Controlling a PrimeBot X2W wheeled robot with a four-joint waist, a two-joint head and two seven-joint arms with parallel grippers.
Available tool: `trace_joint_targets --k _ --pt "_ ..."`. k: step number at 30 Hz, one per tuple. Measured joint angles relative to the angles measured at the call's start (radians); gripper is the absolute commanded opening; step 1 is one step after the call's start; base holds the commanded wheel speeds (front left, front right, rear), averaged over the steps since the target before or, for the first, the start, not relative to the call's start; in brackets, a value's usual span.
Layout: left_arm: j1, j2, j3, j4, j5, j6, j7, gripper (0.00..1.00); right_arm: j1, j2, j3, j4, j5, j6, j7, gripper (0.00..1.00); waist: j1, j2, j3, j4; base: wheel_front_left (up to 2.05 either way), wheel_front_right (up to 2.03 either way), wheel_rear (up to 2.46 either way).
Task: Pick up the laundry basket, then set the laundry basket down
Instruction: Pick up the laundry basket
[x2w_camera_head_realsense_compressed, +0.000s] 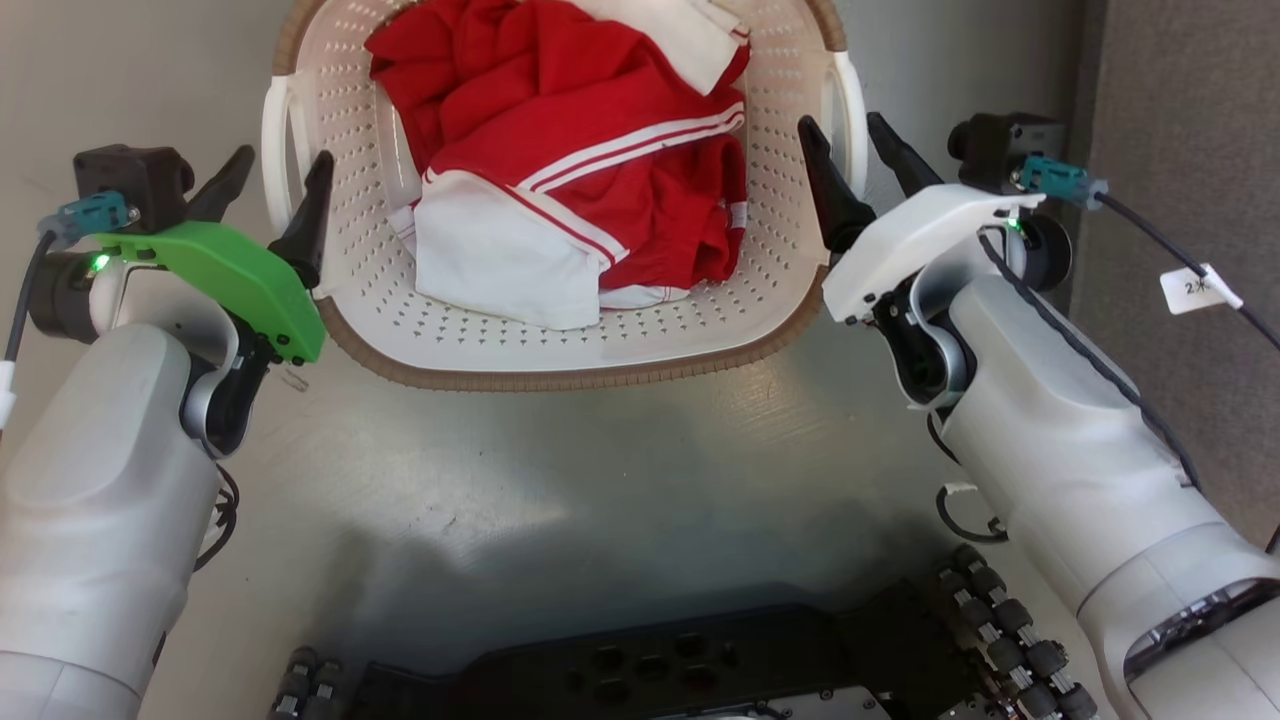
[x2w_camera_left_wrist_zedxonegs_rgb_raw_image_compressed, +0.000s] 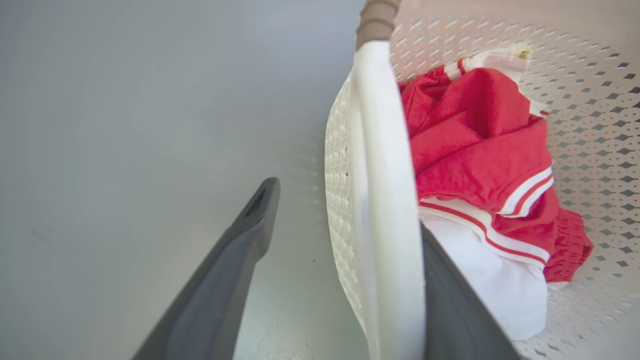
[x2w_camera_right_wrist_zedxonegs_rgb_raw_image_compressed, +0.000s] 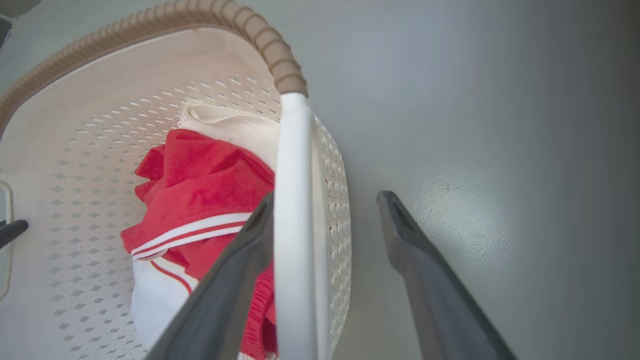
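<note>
From the head, the left hand (x2w_camera_head_realsense_compressed: 278, 180) and right hand (x2w_camera_head_realsense_compressed: 845, 135) flanked the laundry basket (x2w_camera_head_realsense_compressed: 560, 345). Wrist views showed each spread wide, straddling a white handle (x2w_camera_left_wrist_zedxonegs_rgb_raw_image_compressed: 385, 175), unclamped.

Your left gripper (x2w_camera_head_realsense_compressed: 285, 155) wears a bright green cover (x2w_camera_head_realsense_compressed: 230, 275), your right gripper (x2w_camera_head_realsense_compressed: 840, 120) a white one; both have long, dark, tapering fingers (x2w_camera_left_wrist_zedxonegs_rgb_raw_image_compressed: 225, 280). Each wrist carries a black camera block (x2w_camera_head_realsense_compressed: 135, 175) with a teal plug (x2w_camera_head_realsense_compressed: 95, 213) and a black cable (x2w_camera_head_realsense_compressed: 1170, 240) (the right one bears a white tag (x2w_camera_head_realsense_compressed: 1190, 288)). Your forearms (x2w_camera_head_realsense_compressed: 100, 480) are pale grey. Your base (x2w_camera_head_realsense_compressed: 650, 670) is black, edged with small rollers (x2w_camera_head_realsense_compressed: 1010, 630).
</note>
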Motion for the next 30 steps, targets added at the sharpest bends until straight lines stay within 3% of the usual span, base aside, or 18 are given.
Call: trace_joint_targets --k 2,4,7,9,10,11,12,13,14,30 --pt "-0.007 -0.002 -0.013 0.009 -0.005 -0.005 -0.001 1.00 -0.007 0.000 0.010 0.012 0.010 0.000 0.000 1.00 0.0000 0.0000 0.005 0.003 0.00 0.00 0.00" --pt "-0.009 -0.002 -0.016 0.010 -0.008 -0.007 -0.001 1.00 -0.010 0.000 0.015 0.018 0.019 0.000 0.000 0.76 0.0000 0.0000 0.007 0.004 0.00 0.00 0.00" --pt "-0.020 -0.002 -0.029 0.016 -0.014 -0.007 -0.003 1.00 -0.024 -0.001 0.030 0.027 0.037 0.000 0.000 0.70 0.0000 0.0000 0.010 0.006 0.00 0.00 0.00" --pt "-0.028 -0.002 -0.040 0.026 -0.027 -0.007 -0.012 1.00 -0.033 -0.001 0.039 0.034 0.050 0.000 0.000 0.50 0.0000 0.0000 0.011 0.007 0.00 0.00 0.00" --pt "-0.031 -0.002 -0.045 0.030 -0.032 -0.007 -0.012 0.94 -0.037 -0.001 0.043 0.038 0.053 0.000 0.000 0.42 0.0000 0.0000 0.012 0.007 0.00 0.00 0.00" --pt "-0.033 -0.002 -0.049 0.034 -0.037 -0.007 -0.015 0.64 -0.040 -0.001 0.046 0.041 0.056 0.001 0.000 0.08 -0.0001 0.0000 0.012 0.007 0.00 0.00 0.00" --pt "-0.036 -0.003 -0.054 0.035 -0.043 -0.007 -0.017 0.42 -0.042 0.001 0.052 0.042 0.062 0.002 0.000 0.00 -0.0001 0.0000 0.012 0.008 0.00 0.00 0.00" --pt "-0.038 -0.005 -0.059 0.038 -0.047 -0.007 -0.022 0.15 -0.043 0.005 0.058 0.043 0.065 0.002 -0.002 0.00 -0.0001 0.0000 0.013 0.008 0.00 0.00 0.00" --pt "-0.041 -0.007 -0.066 0.040 -0.052 -0.007 -0.024 0.00 -0.045 0.006 0.064 0.044 0.072 0.002 -0.003 0.00 -0.0001 -0.0001 0.013 0.008 0.00 0.00 0.00" --pt "-0.045 -0.035 -0.158 0.122 -0.116 -0.006 -0.056 0.00 -0.056 0.015 0.142 0.115 0.112 0.017 -0.003 0.00 -0.0001 0.0000 -0.072 -0.001 0.00 0.00 0.00"
